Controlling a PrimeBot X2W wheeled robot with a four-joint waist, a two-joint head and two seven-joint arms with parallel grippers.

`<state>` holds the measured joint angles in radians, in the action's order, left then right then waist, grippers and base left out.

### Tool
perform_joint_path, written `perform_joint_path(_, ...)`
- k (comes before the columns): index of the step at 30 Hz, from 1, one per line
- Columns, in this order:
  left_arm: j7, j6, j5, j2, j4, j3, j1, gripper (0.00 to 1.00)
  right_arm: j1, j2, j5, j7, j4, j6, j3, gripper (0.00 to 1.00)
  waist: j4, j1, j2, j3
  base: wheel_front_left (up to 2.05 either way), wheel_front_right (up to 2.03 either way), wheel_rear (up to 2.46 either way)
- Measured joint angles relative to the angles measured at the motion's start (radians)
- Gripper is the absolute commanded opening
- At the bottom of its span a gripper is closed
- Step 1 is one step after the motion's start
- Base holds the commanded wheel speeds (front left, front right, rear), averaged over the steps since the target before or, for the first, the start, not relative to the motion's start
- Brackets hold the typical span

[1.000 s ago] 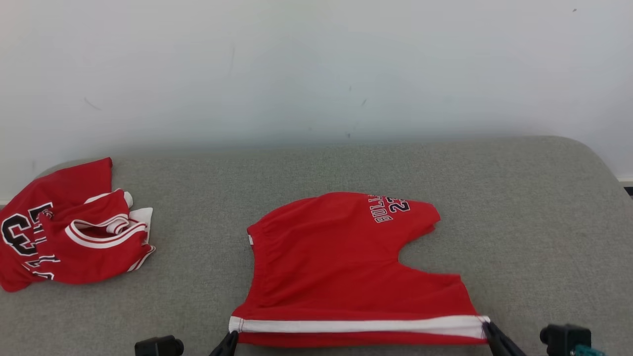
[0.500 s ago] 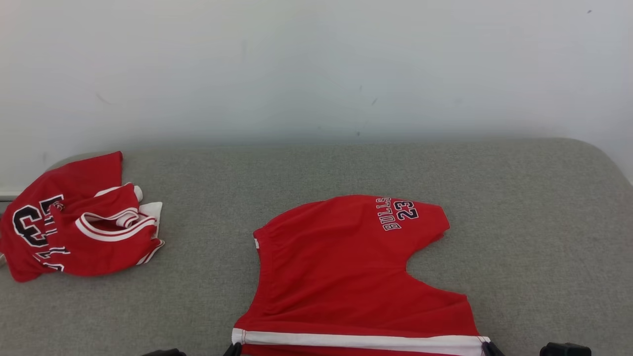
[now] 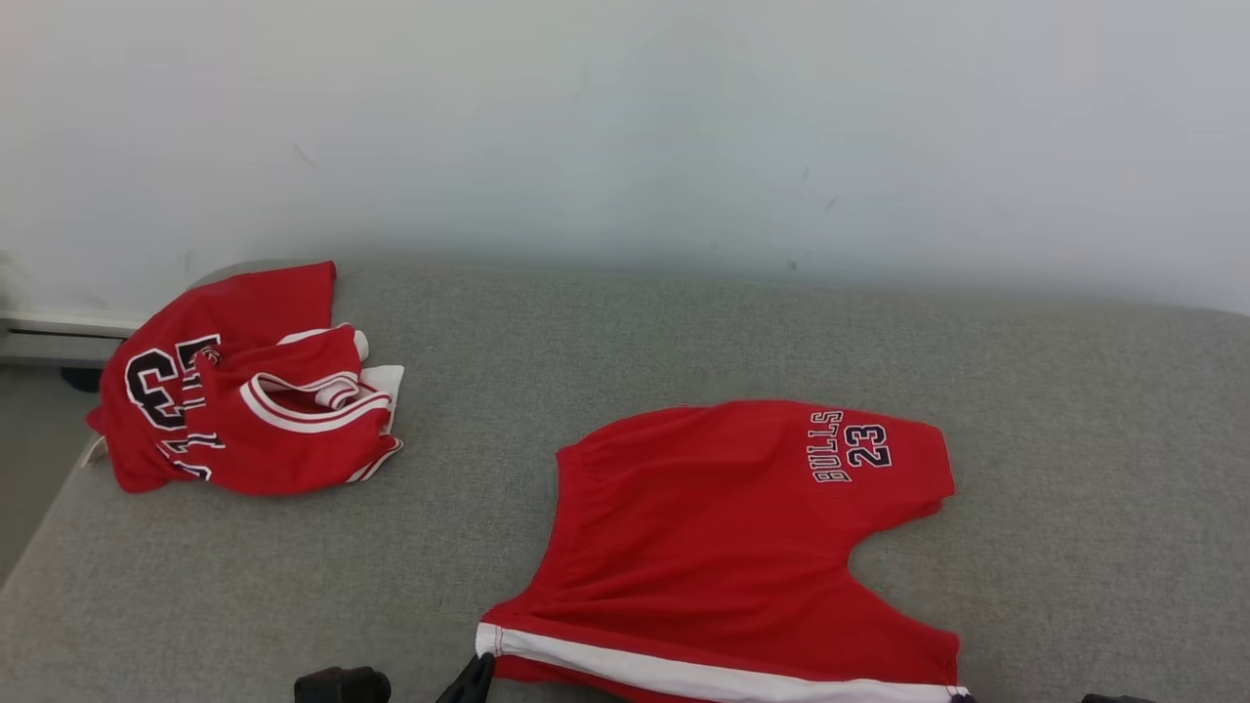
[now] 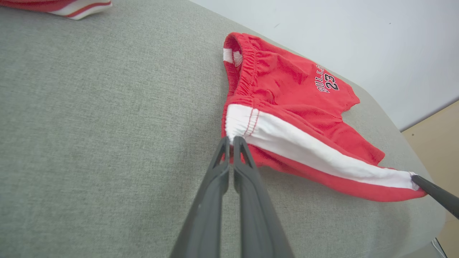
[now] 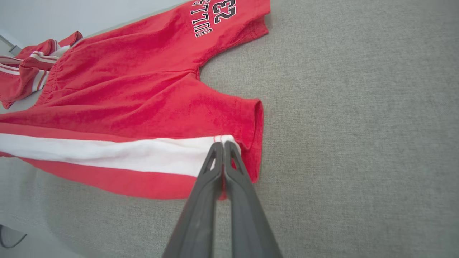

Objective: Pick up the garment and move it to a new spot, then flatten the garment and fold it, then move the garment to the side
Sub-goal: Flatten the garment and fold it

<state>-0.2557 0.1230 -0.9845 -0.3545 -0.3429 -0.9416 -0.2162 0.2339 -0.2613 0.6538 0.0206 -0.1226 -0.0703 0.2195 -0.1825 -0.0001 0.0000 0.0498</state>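
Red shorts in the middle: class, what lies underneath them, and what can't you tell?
The red shorts rest on the grey fabric surface, which shows around them. Whether anything else sits beneath is hidden by the cloth.

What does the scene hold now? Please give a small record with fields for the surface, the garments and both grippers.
surface: grey padded surface, white wall behind
garment: red shorts, printed BULLS 23, lying mostly flat with some wrinkles
stripe: white side stripe along the near edge of the shorts
left gripper: jaws shut on the stripe's waistband end
right gripper: jaws shut on the stripe's leg-hem end
other item: crumpled red jersey at the far left, apart from the shorts
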Motion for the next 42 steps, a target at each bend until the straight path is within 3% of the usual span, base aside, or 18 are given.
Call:
perform_joint_path(16, 0.000, 0.000, 0.000, -0.015, 0.012, 0.019, 0.005, 0.00, -0.055, -0.022, -0.005, 0.070, 0.055, -0.002, 0.019, 0.00, 0.010, 0.0002, 0.0000, -0.034, 0.00, 0.00, 0.00)
perform_joint_path(20, 0.018, -0.002, 0.000, -0.013, 0.012, 0.019, -0.017, 0.00, -0.140, -0.045, -0.014, 0.123, 0.051, 0.018, 0.045, 0.00, 0.019, 0.0001, 0.0000, -0.046, 0.00, 0.00, 0.00)
perform_joint_path(24, 0.061, -0.023, -0.002, 0.005, -0.010, 0.056, -0.164, 0.00, -0.406, -0.045, -0.004, 0.210, -0.033, 0.055, 0.052, 0.00, 0.032, 0.0003, 0.0001, -0.069, 0.00, 0.00, 0.00)
perform_joint_path(27, 0.103, -0.036, -0.034, 0.043, -0.089, 0.105, -0.333, 0.00, -0.709, -0.022, 0.000, 0.248, -0.176, 0.054, 0.030, 0.00, 0.053, 0.0003, 0.0001, -0.086, 0.00, 0.00, 0.00)
perform_joint_path(30, 0.118, -0.035, -0.025, 0.091, -0.188, 0.155, -0.531, 0.00, -0.929, -0.007, -0.056, 0.198, -0.239, 0.016, -0.062, 0.00, 0.080, 0.0005, 0.0004, -0.093, 0.00, 0.00, 0.00)
perform_joint_path(33, 0.065, -0.029, -0.020, 0.137, -0.167, 0.233, -0.698, 0.00, -1.101, 0.003, -0.057, 0.116, -0.247, -0.006, -0.111, 0.00, 0.101, 0.0003, 0.0002, -0.096, 0.00, 0.00, 0.00)
perform_joint_path(37, 0.024, -0.027, 0.035, 0.138, -0.127, 0.260, -0.795, 0.00, -1.184, -0.054, -0.088, 0.070, -0.217, 0.039, -0.074, 0.00, 0.110, 0.0000, 0.0001, -0.120, 0.00, 0.00, 0.00)
perform_joint_path(42, 0.017, -0.046, 0.037, 0.133, -0.187, 0.217, -0.687, 0.00, -0.975, -0.083, -0.128, 0.076, -0.271, 0.121, 0.028, 0.00, 0.104, 0.0003, 0.0003, -0.167, 0.00, 0.00, 0.00)
